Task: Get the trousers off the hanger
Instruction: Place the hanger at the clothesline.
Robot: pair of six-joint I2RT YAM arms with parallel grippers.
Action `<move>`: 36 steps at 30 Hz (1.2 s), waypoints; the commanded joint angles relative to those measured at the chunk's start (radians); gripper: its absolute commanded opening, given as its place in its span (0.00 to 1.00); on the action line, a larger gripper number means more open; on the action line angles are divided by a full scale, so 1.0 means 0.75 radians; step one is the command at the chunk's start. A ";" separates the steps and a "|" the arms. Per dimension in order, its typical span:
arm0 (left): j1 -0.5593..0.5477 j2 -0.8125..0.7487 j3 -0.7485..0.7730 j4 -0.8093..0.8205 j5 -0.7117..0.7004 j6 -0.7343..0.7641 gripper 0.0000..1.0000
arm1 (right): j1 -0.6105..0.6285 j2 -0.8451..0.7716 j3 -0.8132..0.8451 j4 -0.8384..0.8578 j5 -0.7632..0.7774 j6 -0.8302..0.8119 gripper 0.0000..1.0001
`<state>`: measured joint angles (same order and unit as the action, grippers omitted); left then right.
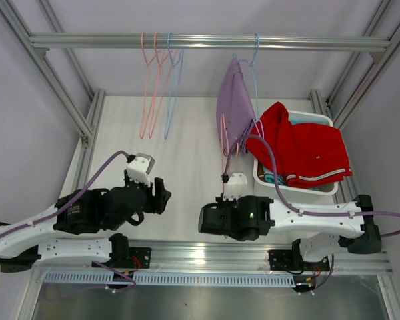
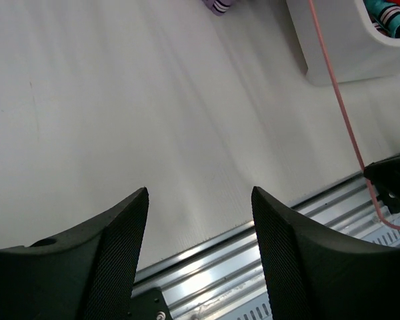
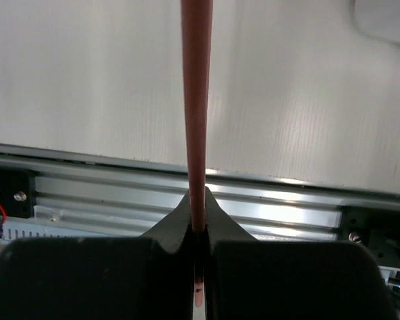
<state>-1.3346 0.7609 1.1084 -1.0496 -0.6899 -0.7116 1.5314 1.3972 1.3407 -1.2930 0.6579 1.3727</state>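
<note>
Under the rail, red trousers lie draped over the white basket. Just left of the basket, lavender trousers hang, not yet removed. The right gripper, near the basket's left side, is clamped tight on a thin pink hanger. The left gripper, farther left, gapes empty. The empty pink hanger likely needs to go back on the rail next.

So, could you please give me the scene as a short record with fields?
left gripper: open, empty, above the table
right gripper: shut on pink hanger
lavender trousers: hanging from the rail
red trousers: draped over white basket
empty hangers: three, on rail, left
</note>
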 commanded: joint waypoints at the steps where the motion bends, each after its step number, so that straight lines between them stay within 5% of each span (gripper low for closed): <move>1: 0.014 -0.006 0.072 0.025 -0.095 0.149 0.68 | -0.094 -0.032 0.145 -0.055 0.125 -0.238 0.00; 10: 0.114 0.016 0.079 0.117 -0.076 0.294 0.72 | -0.422 0.043 0.445 0.067 0.015 -0.744 0.00; 17: 0.176 0.014 0.021 0.158 -0.054 0.341 0.72 | -0.616 0.311 0.881 0.031 -0.098 -1.046 0.00; 36: 0.315 -0.080 -0.179 0.307 0.085 0.407 0.74 | -0.948 0.728 1.552 -0.051 -0.411 -1.262 0.00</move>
<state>-1.1114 0.7181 0.9897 -0.8726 -0.6571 -0.4339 0.8574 1.9133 2.4397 -1.3270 0.4171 0.4820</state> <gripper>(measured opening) 0.737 0.022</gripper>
